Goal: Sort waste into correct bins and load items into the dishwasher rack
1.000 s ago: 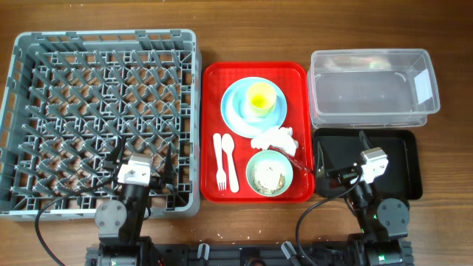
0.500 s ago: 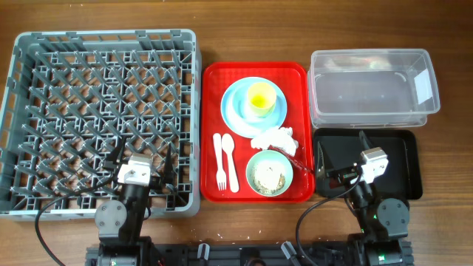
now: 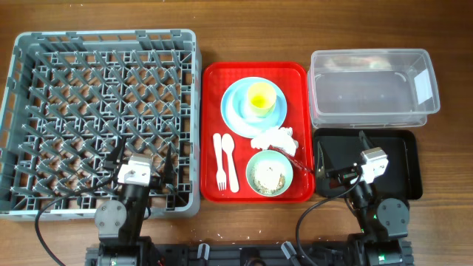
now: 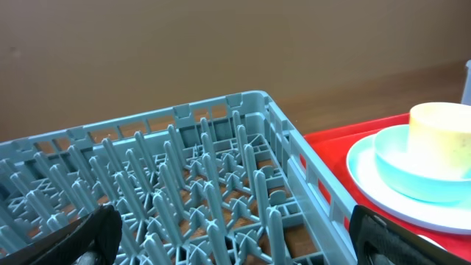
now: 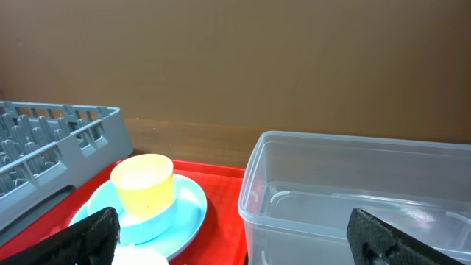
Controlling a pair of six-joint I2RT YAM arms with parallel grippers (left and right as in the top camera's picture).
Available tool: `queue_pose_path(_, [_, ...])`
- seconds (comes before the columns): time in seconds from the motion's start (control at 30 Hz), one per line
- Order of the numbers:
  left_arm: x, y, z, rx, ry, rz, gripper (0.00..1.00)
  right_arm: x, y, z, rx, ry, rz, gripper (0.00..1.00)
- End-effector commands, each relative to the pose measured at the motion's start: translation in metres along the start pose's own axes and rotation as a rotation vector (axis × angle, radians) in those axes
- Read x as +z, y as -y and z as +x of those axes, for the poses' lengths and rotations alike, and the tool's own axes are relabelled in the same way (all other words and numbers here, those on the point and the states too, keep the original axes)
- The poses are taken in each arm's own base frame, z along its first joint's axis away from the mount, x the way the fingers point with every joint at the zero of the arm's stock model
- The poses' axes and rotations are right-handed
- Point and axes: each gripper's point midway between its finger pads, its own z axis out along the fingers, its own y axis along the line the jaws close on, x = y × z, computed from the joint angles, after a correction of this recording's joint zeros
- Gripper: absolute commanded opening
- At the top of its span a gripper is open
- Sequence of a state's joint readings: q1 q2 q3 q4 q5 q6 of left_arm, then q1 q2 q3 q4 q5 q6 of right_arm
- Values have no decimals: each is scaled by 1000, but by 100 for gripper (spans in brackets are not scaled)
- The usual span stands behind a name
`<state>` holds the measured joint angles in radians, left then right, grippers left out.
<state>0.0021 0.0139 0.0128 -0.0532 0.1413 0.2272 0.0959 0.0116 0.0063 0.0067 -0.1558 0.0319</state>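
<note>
On the red tray [image 3: 211, 89] a yellow cup [image 3: 261, 97] stands on a light blue plate [image 3: 236, 107]. A crumpled white napkin [image 3: 274, 138] with red wrapper bits lies below it. A pale green bowl [image 3: 269, 174] holds beige food scraps. A white fork [image 3: 219, 161] and spoon [image 3: 230, 159] lie left of the bowl. The grey dishwasher rack [image 3: 103, 111] is at the left, the clear tub [image 3: 369, 87] and black tray [image 3: 399, 159] at the right. My left gripper [image 3: 140, 159] is open over the rack's near edge [image 4: 228, 243]. My right gripper [image 3: 341, 157] is open over the black tray [image 5: 235, 243].
The red tray sits between the rack and the two bins. The right wrist view shows the cup [image 5: 142, 184], plate [image 5: 188, 210] and clear tub [image 5: 353, 184] ahead. The left wrist view shows rack pegs [image 4: 206, 177] and the cup [image 4: 440, 136].
</note>
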Motion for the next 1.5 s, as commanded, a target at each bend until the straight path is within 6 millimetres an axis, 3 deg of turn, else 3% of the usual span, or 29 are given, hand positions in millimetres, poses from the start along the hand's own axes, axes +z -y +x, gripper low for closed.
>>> queue_pose_path(0.0, [-4, 21, -35, 31, 156, 126, 100, 0, 1, 0, -6, 3, 6, 100])
queue_pose_path(0.03, [-8, 19, -57, 27, 246, 123, 100, 0, 1, 0, -6, 3, 5, 100])
queue_pose_path(0.13, [-49, 12, -155, -292, 564, 202, 100, 0, 1, 0, -6, 3, 6, 100])
queue_pose_path(0.2, [-66, 9, -189, -447, 584, 256, 100, 0, 1, 0, -6, 3, 6, 100])
queue_pose_path(0.3, [-76, 9, -219, -576, 443, 286, 100, 0, 1, 0, -6, 3, 5, 100])
queue_pose_path(0.37, [-76, 11, -239, -620, 244, 280, 100, 0, 1, 0, -6, 2, 5, 100])
queue_pose_path(0.4, [-71, 10, -250, -658, 104, 264, 100, 0, 1, 0, -6, 3, 5, 100])
queue_pose_path(0.5, [-44, 14, -255, -738, -199, 262, 100, 0, 1, 0, -6, 3, 5, 100])
queue_pose_path(0.57, [-22, 23, -237, -805, -427, 276, 100, 0, 1, 0, -6, 3, 5, 99])
queue_pose_path(0.63, [15, 24, -205, -850, -589, 249, 100, 0, 1, 0, -6, 2, 5, 100])
queue_pose_path(0.7, [32, 33, -171, -905, -756, 251, 100, 0, 1, 0, -6, 3, 5, 100])
queue_pose_path(0.73, [35, 43, -150, -930, -870, 252, 82, 0, 1, 0, -6, 3, 5, 100])
queue_pose_path(0.77, [35, 52, -129, -931, -986, 246, 52, 0, 1, 0, -6, 2, 6, 100])
queue_pose_path(0.8, [36, 65, -112, -905, -1071, 262, 7, 0, 1, 0, -6, 3, 5, 100])
queue_pose_path(0.83, [36, 76, -92, -866, -1152, 247, 4, 0, 1, 0, -6, 3, 5, 100])
queue_pose_path(0.9, [33, 92, -56, -765, -1265, 192, 4, 0, 1, 0, -6, 3, 5, 100])
queue_pose_path(0.97, [24, 130, -1, -641, -1387, 128, 4, 0, 1, 0, -6, 3, 5, 100])
queue_pose_path(1.1, [26, 186, 57, -533, -1368, 105, 4, 0, 1, 0, -5, 3, 5, 100])
queue_pose_path(1.17, [35, 195, 79, -469, -1311, 13, 4, 0, 1, 0, -6, 2, 5, 100])
queue_pose_path(1.3, [51, 199, 114, -344, -1257, -89, 13, 0, 1, 0, -6, 3, 5, 100])
queue_pose_path(1.47, [49, 200, 125, -328, -1281, -102, 20, 0, 1, 0, -6, 3, 6, 100])
